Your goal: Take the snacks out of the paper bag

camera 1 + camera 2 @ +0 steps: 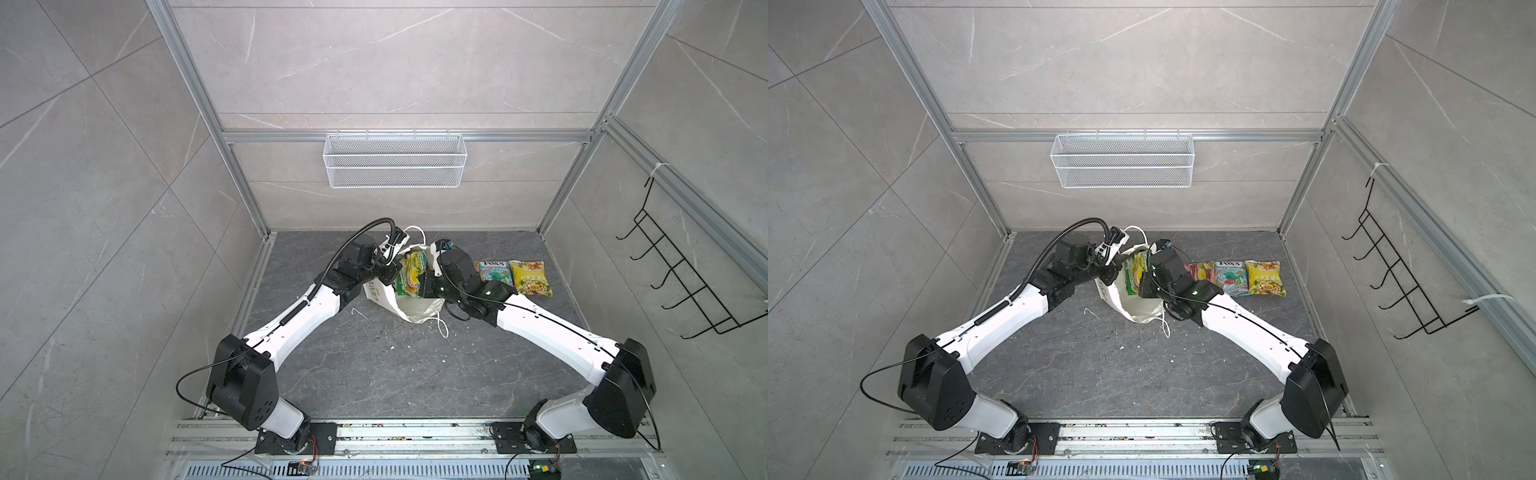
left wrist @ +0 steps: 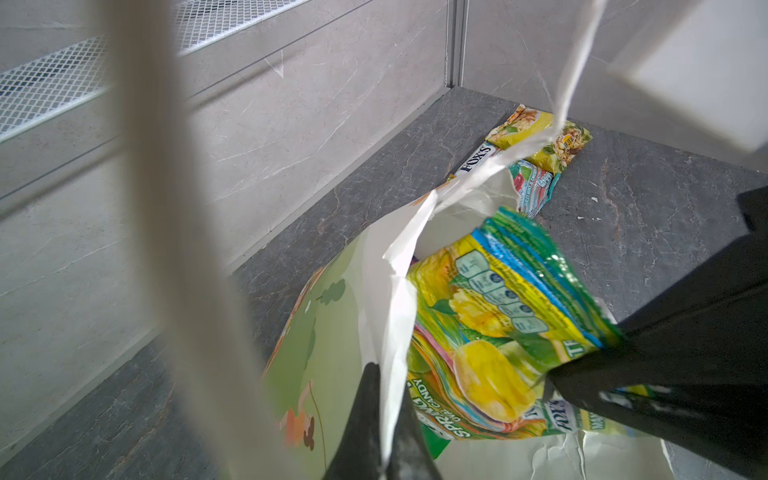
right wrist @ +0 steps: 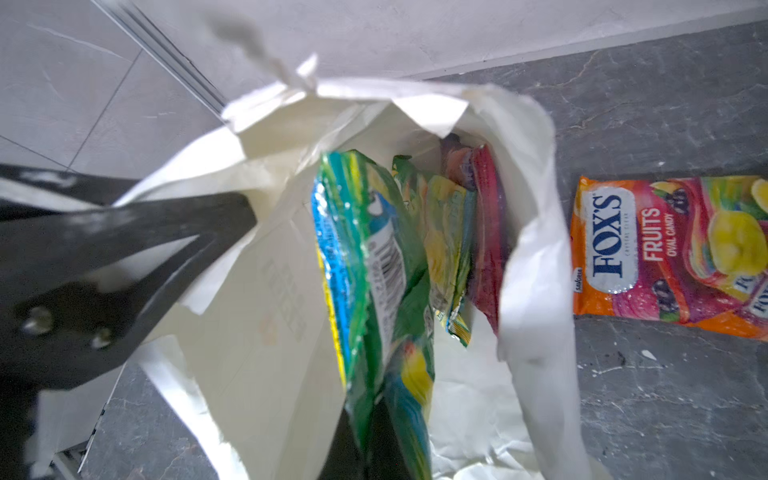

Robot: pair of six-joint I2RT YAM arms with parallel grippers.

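Dark grey stone tabletop (image 1: 374, 365), with both arms meeting at its middle. There the paper bag (image 1: 415, 311) gapes open. The left gripper (image 2: 384, 399) is clenched on the bag's left rim. The right gripper (image 3: 374, 449) grasps the yellow-green packet (image 1: 411, 272), which sticks out of the mouth. A purple packet (image 3: 488, 232) sits inside. Right of the bag, an orange-red packet (image 1: 1196, 272), a teal packet (image 1: 494, 274) and a yellow packet (image 1: 532, 278) lie flat in a row. A wire basket (image 1: 395, 160) hangs on the far wall.

Top views: high, looking down, far; share whole counter (image 1: 374, 374).
Wrist views: close; share the paper bag (image 2: 332, 316).
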